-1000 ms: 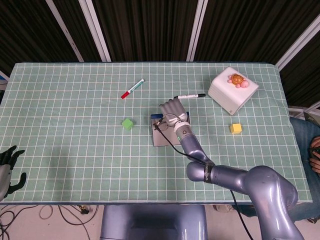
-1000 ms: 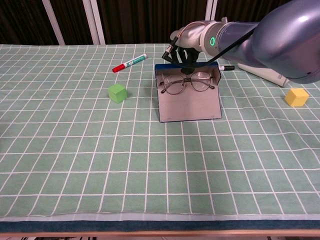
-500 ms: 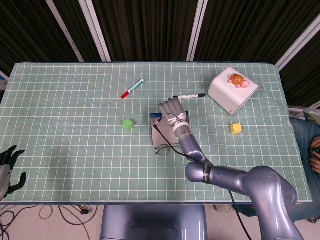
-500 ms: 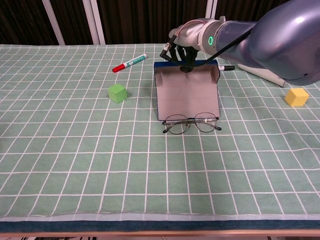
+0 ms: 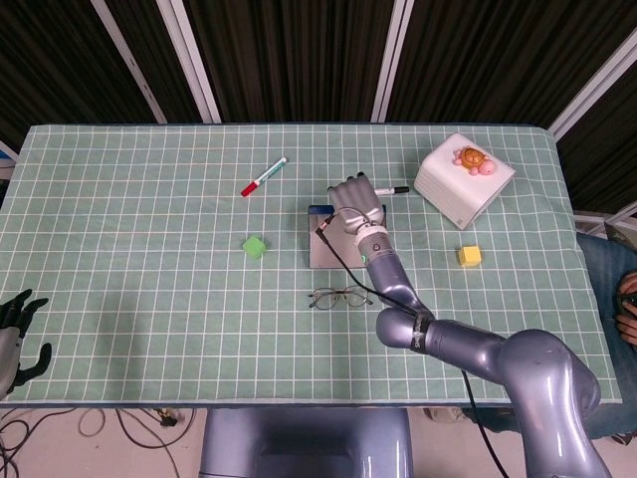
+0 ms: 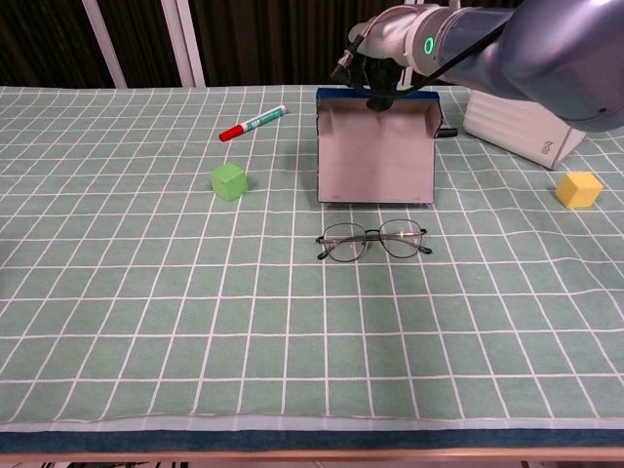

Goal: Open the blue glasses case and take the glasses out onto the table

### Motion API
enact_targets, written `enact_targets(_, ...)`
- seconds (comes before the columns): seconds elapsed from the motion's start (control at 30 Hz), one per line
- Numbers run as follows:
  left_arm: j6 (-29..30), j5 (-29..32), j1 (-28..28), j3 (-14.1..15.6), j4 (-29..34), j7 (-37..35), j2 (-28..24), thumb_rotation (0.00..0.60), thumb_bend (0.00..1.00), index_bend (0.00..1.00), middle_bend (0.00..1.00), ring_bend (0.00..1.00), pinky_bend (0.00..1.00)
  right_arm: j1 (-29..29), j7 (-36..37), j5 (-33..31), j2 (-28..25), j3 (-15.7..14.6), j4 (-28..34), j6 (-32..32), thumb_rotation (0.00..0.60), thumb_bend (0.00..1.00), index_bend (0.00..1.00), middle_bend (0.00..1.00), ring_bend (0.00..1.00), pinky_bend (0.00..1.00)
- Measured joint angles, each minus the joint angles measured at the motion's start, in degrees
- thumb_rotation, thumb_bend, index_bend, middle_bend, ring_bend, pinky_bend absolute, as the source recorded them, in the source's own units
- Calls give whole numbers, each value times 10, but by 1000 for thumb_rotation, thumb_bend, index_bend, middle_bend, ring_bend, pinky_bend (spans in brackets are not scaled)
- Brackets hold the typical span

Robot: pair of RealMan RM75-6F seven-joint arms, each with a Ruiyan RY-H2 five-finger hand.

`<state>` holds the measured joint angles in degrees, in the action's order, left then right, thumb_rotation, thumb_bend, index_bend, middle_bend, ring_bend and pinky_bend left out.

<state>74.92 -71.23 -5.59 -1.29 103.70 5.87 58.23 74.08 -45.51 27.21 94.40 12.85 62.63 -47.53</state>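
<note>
From my station, left to right. My left hand (image 5: 18,334) sits at the table's near-left edge, off the cloth, fingers spread and holding nothing; it shows only in the head view. It is well apart from everything that matters here.

The green cube (image 6: 228,181) and red marker (image 6: 253,123) lie left of centre, clear of the work.

The glasses (image 6: 372,240) lie flat on the table (image 6: 146,322), lenses side by side, the long axis running left-right, from 9 to 3 o'clock. They rest just beside the near edge of the blue glasses case (image 6: 375,146), apart from it, not touching as far as I can tell.

The case is open, its pale inside facing the chest camera, far end tilted up. My right hand (image 6: 380,68) grips that far rim from above, fingers curled over the blue edge. From those fingers the glasses lie at 6 o'clock, toward me, with the whole length of the case between. The right hand is by far the nearer.

I judge the task essentially met: case open, glasses out. What remains is releasing the case without its near edge dropping onto the frames.

Further right: black marker (image 5: 383,189), white box (image 5: 464,179) with a toy turtle (image 5: 470,157), yellow cube (image 6: 578,188).
</note>
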Motion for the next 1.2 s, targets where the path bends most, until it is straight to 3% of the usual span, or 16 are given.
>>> enact_targets(0.2, 1, 0, 0, 0, 0, 1, 0, 600, 470, 124, 0, 0, 48, -14, 7, 9, -38, -2, 1, 18, 600, 496, 515, 473, 368, 304)
enact_targets(0.47, 5, -1, 1, 0, 0, 4, 1, 600, 470, 124, 0, 0, 48, -49, 17, 33, -83, -31, 15, 33, 600, 496, 515, 473, 368, 304)
enact_targets(0.83, 9, 4, 3, -1, 1, 12, 3, 600, 471, 124, 0, 0, 48, -82, 47, 41, -98, -54, 4, 66, 600, 496, 514, 463, 368, 304)
enact_targets(0.93, 10, 6, 4, -1, 1, 14, 4, 600, 471, 124, 0, 0, 48, -88, 58, 45, -96, -58, -7, 78, 600, 449, 495, 412, 357, 301)
enact_targets(1.1, 11, 8, 4, -1, 1, 17, 5, 600, 470, 124, 0, 0, 48, -94, 65, 47, -90, -66, -22, 100, 600, 305, 312, 242, 261, 275)
enact_targets(1.2, 11, 9, 4, -1, 2, 18, 5, 600, 470, 124, 0, 0, 48, -94, 67, 39, -88, -70, -27, 113, 600, 267, 257, 170, 207, 264)
